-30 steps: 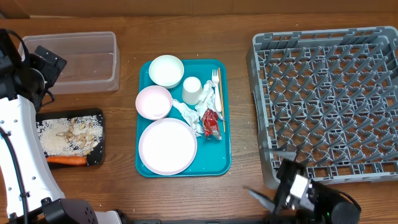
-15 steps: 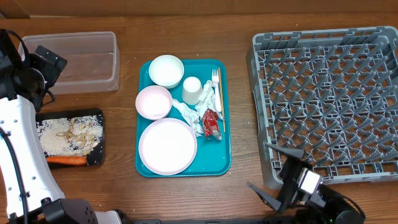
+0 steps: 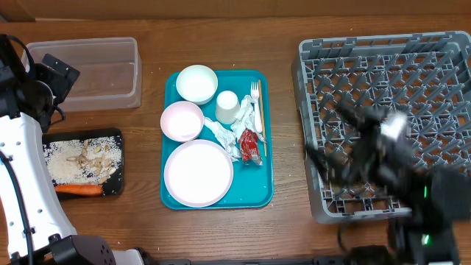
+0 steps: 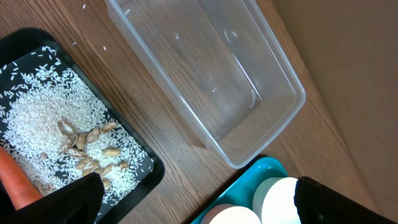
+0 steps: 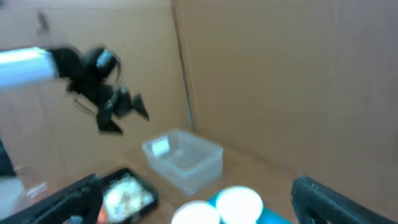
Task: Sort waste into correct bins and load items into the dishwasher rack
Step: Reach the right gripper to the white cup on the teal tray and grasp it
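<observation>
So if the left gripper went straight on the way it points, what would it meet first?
Probably bare wooden table in the gap between the black tray and the clear tub. The open left gripper frames that gap, though the tub's corner lies close; depth is unclear.

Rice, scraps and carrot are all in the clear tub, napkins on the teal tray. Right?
Wrong bin. The rice, scraps and carrot lie in the black tray. The clear tub looks empty. The left wrist view shows it. The napkins are on the teal tray, as you said.
</observation>
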Motion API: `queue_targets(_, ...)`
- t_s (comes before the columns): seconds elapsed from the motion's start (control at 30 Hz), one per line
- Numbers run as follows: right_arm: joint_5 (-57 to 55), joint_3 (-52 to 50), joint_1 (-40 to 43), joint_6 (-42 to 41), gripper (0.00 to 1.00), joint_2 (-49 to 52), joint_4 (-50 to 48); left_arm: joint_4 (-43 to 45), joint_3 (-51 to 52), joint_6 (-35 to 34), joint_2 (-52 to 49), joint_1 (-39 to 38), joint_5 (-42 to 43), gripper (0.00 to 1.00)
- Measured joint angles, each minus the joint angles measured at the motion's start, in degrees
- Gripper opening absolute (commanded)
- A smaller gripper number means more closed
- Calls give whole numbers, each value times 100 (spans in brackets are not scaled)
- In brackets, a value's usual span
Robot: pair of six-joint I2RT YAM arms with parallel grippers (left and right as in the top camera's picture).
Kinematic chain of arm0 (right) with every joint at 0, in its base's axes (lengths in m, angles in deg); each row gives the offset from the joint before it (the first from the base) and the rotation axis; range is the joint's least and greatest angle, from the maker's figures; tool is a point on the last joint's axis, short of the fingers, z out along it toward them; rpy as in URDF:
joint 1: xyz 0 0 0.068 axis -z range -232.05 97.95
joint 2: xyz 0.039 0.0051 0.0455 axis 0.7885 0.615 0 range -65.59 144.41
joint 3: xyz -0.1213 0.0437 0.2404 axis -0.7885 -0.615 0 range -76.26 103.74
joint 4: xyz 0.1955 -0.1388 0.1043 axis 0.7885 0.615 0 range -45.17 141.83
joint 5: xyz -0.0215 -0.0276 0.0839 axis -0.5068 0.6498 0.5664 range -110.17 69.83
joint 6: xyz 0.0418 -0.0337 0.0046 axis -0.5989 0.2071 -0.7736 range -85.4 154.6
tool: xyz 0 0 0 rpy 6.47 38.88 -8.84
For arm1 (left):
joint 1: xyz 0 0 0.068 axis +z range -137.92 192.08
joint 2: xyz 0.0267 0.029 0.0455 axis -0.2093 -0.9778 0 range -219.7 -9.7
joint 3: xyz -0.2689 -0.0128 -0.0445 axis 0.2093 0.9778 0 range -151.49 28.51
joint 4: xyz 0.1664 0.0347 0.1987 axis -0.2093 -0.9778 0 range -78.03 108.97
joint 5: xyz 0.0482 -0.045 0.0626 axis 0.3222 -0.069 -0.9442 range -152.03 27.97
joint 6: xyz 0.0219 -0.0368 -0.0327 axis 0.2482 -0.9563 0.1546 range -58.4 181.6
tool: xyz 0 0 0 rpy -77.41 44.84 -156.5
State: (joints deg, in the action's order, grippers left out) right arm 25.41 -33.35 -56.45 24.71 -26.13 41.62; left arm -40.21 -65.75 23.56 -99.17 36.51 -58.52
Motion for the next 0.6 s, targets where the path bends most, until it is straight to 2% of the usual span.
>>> queue_targets(0.17,-138,1764,-369,291,100,1937,1366,-4,0,0,0,0,15,100)
queue_targets(0.33,-1266,3082,-1209,483,100,3545,2511,-4,2,0,0,0,17,100)
queue_targets(0.43,-2087,3519,-1816,693,100,4321,2693,-4,2,0,0,0,17,100)
queue_targets(0.6,-2782,3604,-2581,1058,100,5316,2479,-4,2,0,0,0,20,100)
